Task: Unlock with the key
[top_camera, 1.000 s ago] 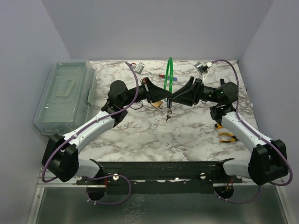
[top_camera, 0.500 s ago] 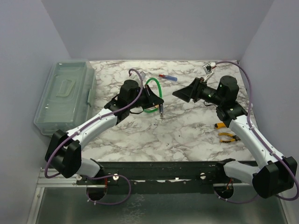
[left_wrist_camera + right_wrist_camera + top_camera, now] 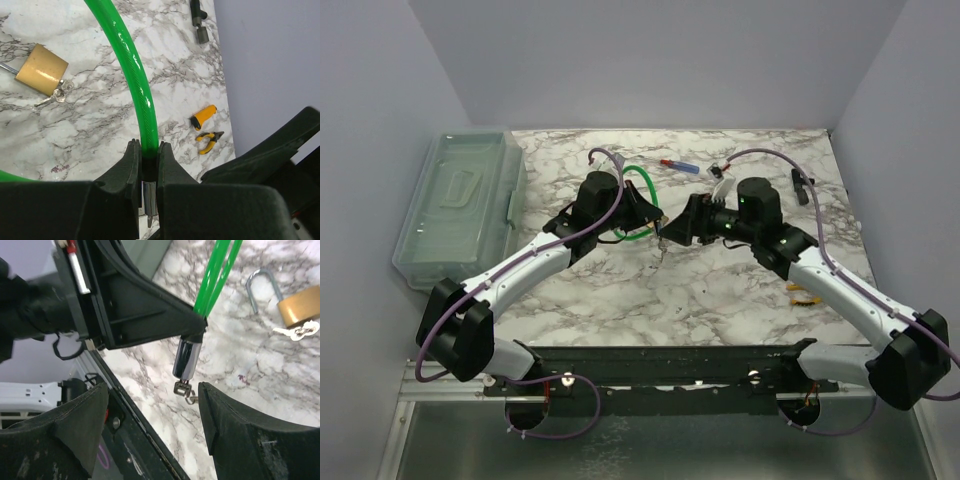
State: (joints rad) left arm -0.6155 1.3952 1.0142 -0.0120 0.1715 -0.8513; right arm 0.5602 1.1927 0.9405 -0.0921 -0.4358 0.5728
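Observation:
My left gripper (image 3: 656,222) is shut on the green cable (image 3: 131,65) just above its chrome lock barrel (image 3: 186,358), and holds it off the table; the grip shows in the left wrist view (image 3: 146,159). A tiny silvery key (image 3: 182,388) with a small ring sticks out of the barrel's lower end. My right gripper (image 3: 152,396) is open, and the key sits between its fingers nearer the right one, untouched. The right gripper also shows in the top view (image 3: 672,232). A brass padlock (image 3: 42,70) with an open shackle lies on the marble, small keys (image 3: 297,330) beside it.
A clear plastic box (image 3: 460,205) stands at the table's left edge. A red and blue pen (image 3: 678,165) lies at the back. Yellow pliers (image 3: 209,141) and an orange-handled tool (image 3: 204,115) lie at the right, a dark tool (image 3: 199,21) farther back.
My left gripper carried the cable down and left, then held still. My right gripper drew back to the right, then swung left, its open jaws around the key at the cable's end.

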